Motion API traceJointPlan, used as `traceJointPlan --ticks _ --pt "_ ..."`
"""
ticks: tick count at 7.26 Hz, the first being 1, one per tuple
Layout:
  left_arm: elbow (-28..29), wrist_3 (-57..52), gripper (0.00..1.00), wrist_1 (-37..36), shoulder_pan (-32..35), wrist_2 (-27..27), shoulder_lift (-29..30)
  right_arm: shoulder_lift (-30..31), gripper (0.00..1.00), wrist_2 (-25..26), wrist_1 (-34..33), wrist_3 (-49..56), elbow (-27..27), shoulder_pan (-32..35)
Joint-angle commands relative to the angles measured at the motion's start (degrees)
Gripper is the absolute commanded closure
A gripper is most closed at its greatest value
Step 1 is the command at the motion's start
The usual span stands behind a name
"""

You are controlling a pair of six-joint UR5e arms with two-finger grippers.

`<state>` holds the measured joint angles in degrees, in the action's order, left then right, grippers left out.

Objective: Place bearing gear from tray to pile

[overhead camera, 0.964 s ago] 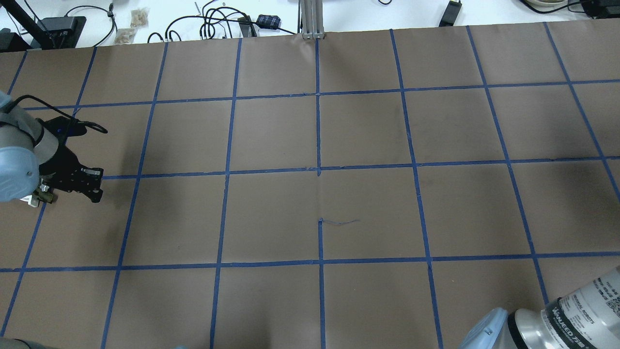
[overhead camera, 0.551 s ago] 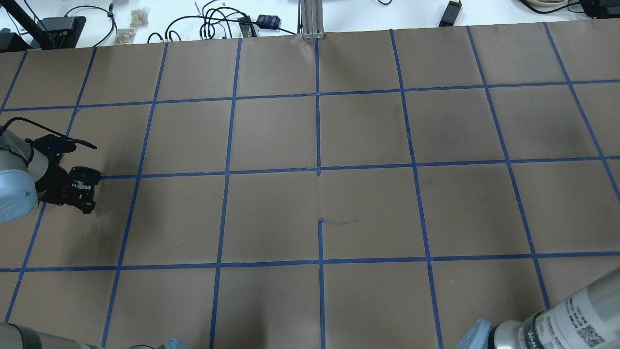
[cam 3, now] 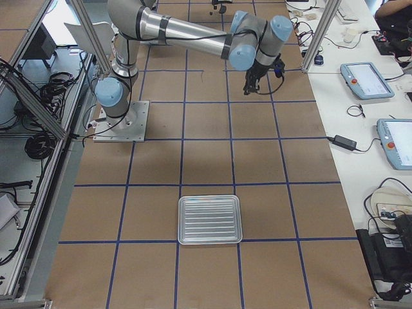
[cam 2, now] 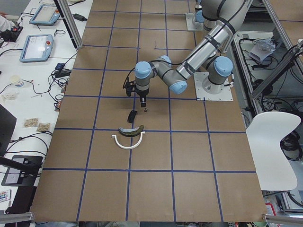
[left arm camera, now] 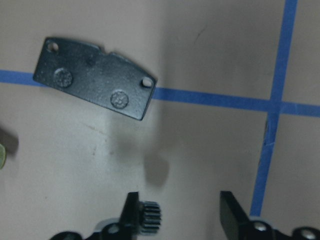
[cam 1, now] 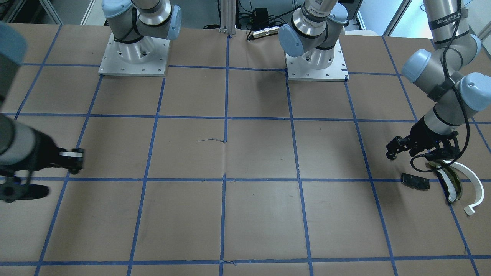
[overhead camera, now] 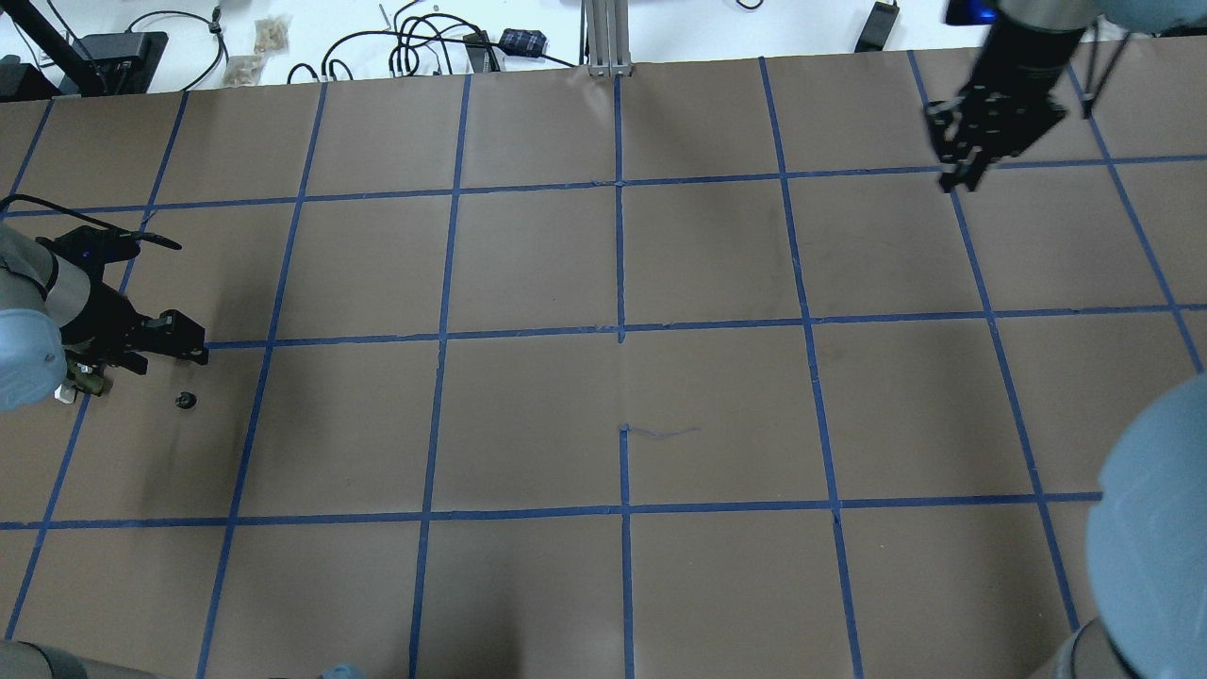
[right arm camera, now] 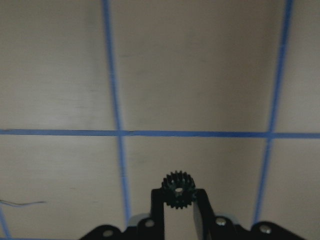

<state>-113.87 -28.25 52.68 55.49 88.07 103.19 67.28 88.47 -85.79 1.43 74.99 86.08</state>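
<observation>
My left gripper (overhead camera: pixel 191 341) is open at the table's left side, just above the pile. A small black bearing gear (overhead camera: pixel 186 400) lies on the paper beside it; in the left wrist view this gear (left arm camera: pixel 149 218) sits close by the left finger, with the gripper (left arm camera: pixel 179 202) spread wide. The pile holds a flat black plate (cam 1: pixel 415 181), an olive curved piece with white padding (cam 1: pixel 451 184) and a white half-ring (cam 1: pixel 475 183). My right gripper (overhead camera: pixel 952 174) is over the far right of the table and is shut on a second black gear (right arm camera: pixel 177 186).
A silver ribbed tray (cam 3: pixel 209 220) stands near the right end of the table; I see nothing in it. Blue tape lines grid the brown paper. Cables and boxes lie beyond the far edge (overhead camera: pixel 424 47). Both arm bases (cam 1: pixel 316 61) are bolted at the robot's side.
The left gripper has opened and drawn back a little; a gear now lies on the paper beside it. The right gripper has swung into view at the far right, holding a gear.
</observation>
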Motion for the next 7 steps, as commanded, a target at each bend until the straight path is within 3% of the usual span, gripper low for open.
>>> traceJointPlan --ticks 1,3,4,5,6,7 --pt "2.5 0.3 0.00 5.1 1.0 1.0 -0.9 -4.5 0.77 -4.8 -8.5 -27.5 0.7 16.1" --pt "2.8 0.4 0.00 6.3 1.3 1.0 -2.2 -10.8 0.77 -8.2 -20.5 -30.3 4.4 19.9" --pt "2.8 3.3 0.00 8.6 2.5 -0.3 -2.7 -12.4 0.70 -12.0 -26.6 -30.7 7.0 19.9" --pt "2.8 7.1 0.00 8.8 5.6 -1.5 -3.1 -12.3 0.01 -12.3 -27.4 -30.9 9.9 20.0" --pt "3.2 12.6 0.00 8.7 10.4 -2.1 -2.8 -11.0 0.00 -13.0 -26.4 -29.5 8.9 18.1" --pt "4.2 19.7 0.00 8.6 14.7 -4.6 -2.6 -5.7 0.00 -13.7 -12.9 -25.3 5.6 14.8"
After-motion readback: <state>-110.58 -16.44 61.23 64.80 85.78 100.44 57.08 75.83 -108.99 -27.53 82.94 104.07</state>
